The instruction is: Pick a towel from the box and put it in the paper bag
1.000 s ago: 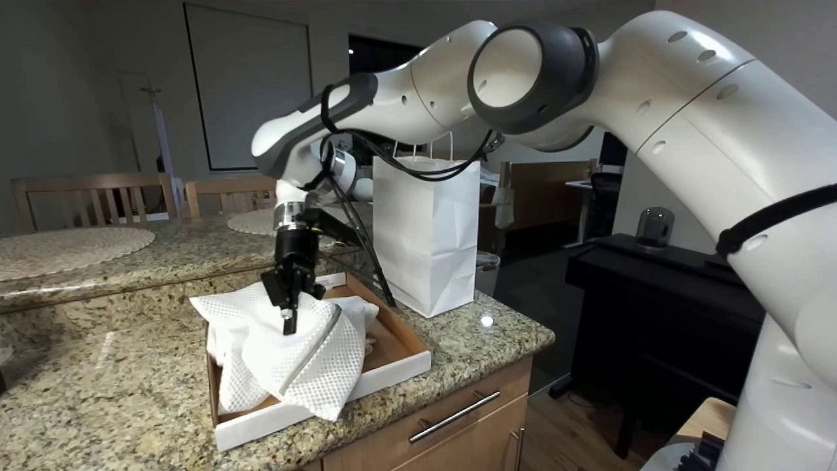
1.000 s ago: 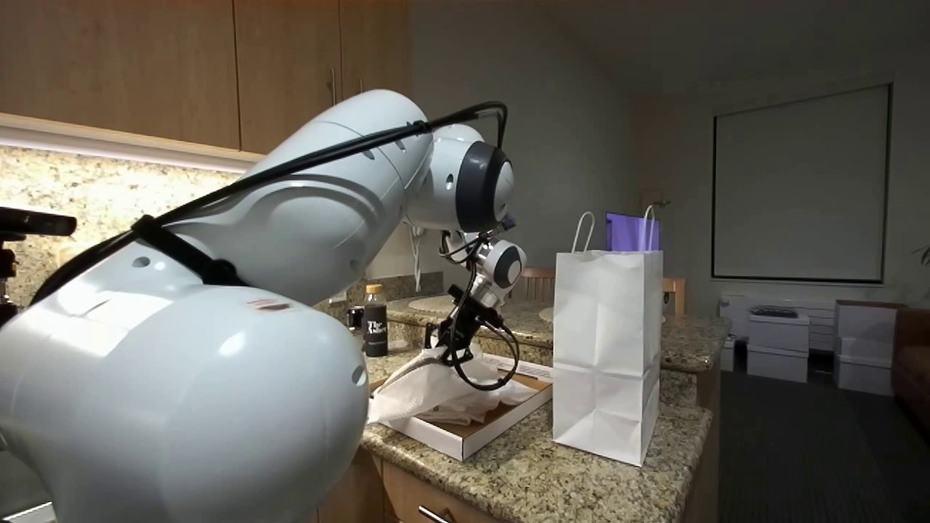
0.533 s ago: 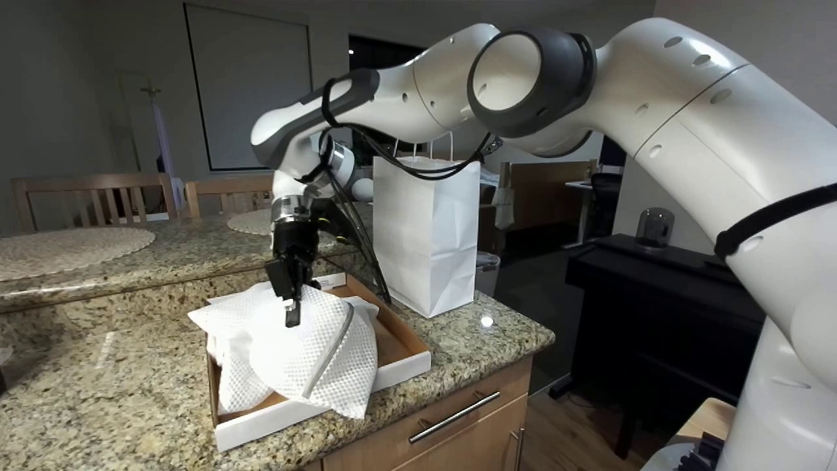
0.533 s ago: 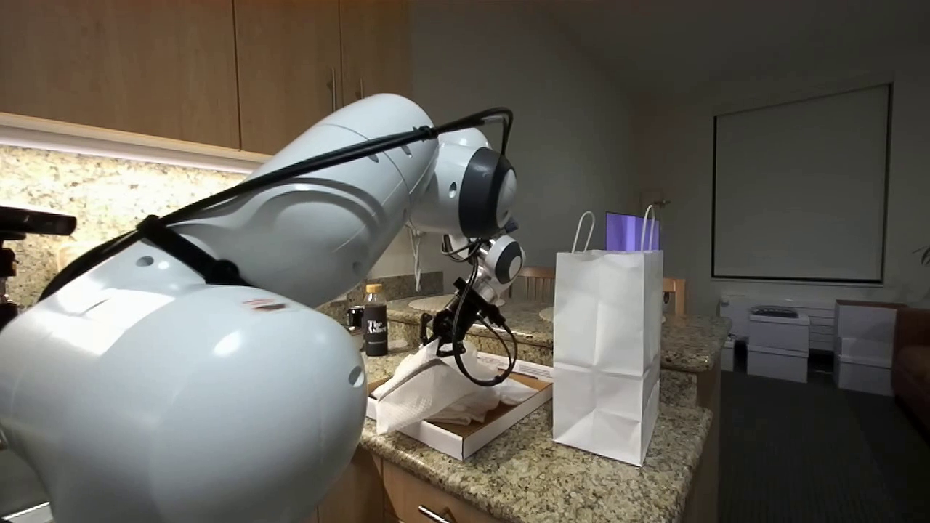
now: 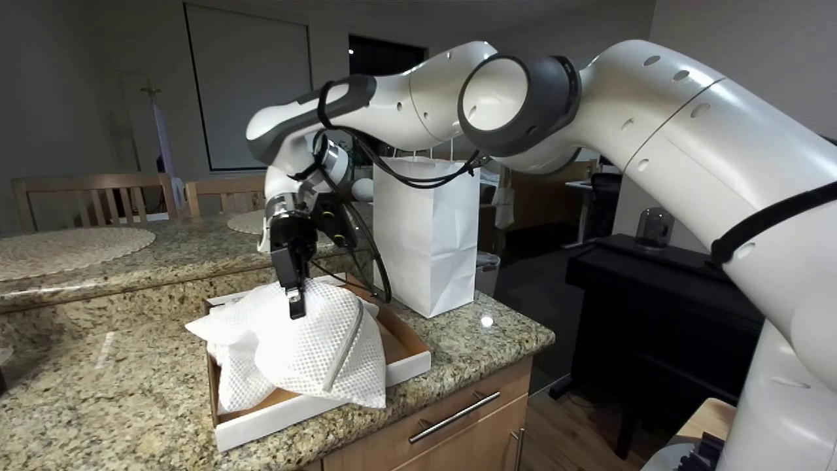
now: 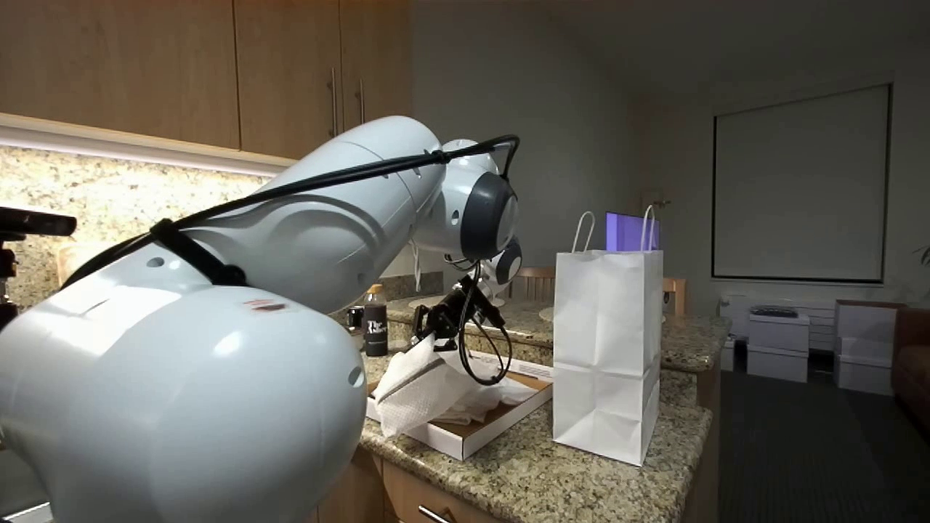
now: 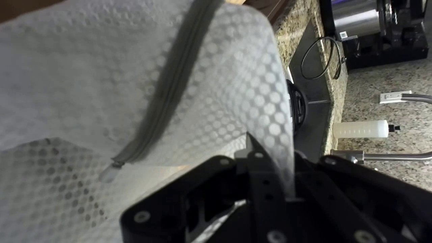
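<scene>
A white mesh cloth with a grey zipper (image 5: 327, 327) hangs over the shallow white box. Its lower part drapes into the box and over the front wall (image 5: 274, 418). My gripper (image 5: 297, 306) is shut on the cloth's upper part. In the wrist view the gripper (image 7: 275, 152) has a fold of the mesh (image 7: 270, 111) between its fingers. In an exterior view the cloth (image 6: 418, 396) hangs below the gripper, and other white cloth (image 6: 501, 396) lies in the box. The white paper bag (image 5: 425, 235) stands upright beside the box, handles up; its inside is hidden.
A raised granite ledge with round woven mats (image 5: 72, 248) runs behind the box. A dark bottle with a yellow cap (image 6: 375, 327) stands past the box. Black cables (image 6: 501, 356) loop beside the gripper. The counter edge (image 5: 497, 347) is near the bag.
My gripper has risen a little and tilted, with the mesh cloth in it. The cloth's hanging corner has swung along the box's front wall toward the bag side. The arm's elbow has lowered.
</scene>
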{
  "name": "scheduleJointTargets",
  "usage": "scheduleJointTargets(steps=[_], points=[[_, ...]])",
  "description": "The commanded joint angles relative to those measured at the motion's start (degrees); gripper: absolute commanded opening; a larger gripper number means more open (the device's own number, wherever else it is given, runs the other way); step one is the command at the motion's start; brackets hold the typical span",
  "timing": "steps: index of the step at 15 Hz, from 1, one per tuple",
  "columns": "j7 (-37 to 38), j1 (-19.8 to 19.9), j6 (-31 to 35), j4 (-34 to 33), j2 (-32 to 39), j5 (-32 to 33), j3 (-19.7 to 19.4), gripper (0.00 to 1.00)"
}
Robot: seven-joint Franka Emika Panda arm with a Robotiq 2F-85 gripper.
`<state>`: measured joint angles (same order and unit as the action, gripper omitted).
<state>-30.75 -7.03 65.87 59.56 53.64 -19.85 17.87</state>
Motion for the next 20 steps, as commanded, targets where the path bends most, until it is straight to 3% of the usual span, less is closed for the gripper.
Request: scheduleJointTargets(steps=[1,11,20], points=[[-0.62,0.56,-4.25,-4.25,0.37,-1.64,0.90,0.03],[1.60,0.19,-8.41,-12.92,-1.80,-3.06,3.97,0.04],[10.07,-0.62,-5.87,-17.32,-10.62,-3.97,5.13,0.04]])
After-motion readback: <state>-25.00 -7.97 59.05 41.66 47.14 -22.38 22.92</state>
